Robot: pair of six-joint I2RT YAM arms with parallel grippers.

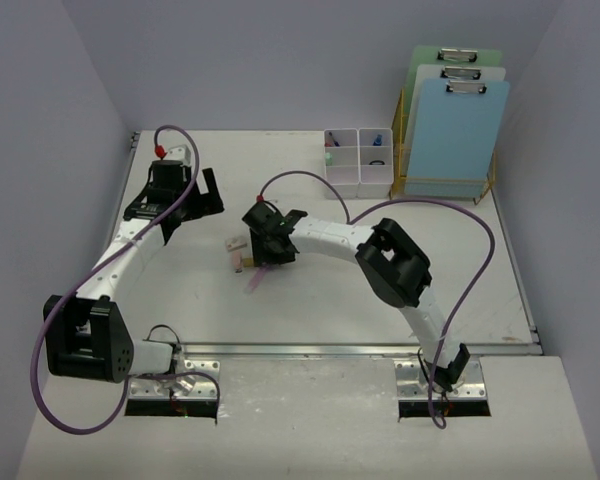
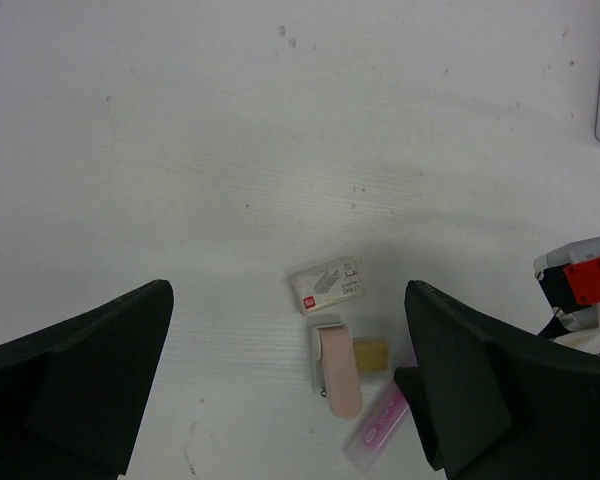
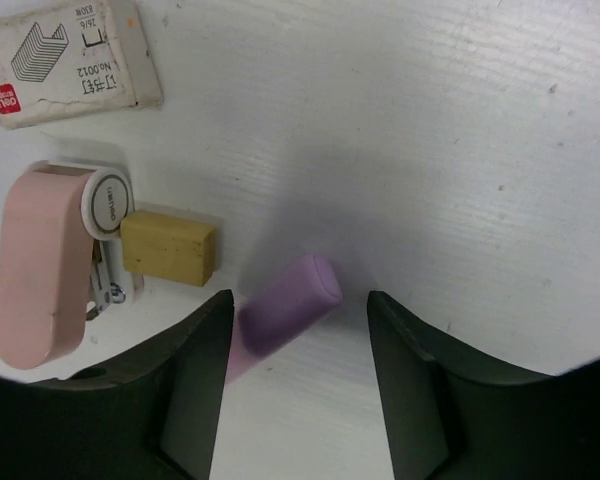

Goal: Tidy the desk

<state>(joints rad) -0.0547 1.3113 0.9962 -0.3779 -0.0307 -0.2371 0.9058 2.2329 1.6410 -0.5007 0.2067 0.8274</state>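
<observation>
Where right pincer (image 3: 298, 312) straddles purple stick (image 3: 288, 300), desk (image 3: 460, 150) directly beneath.
</observation>
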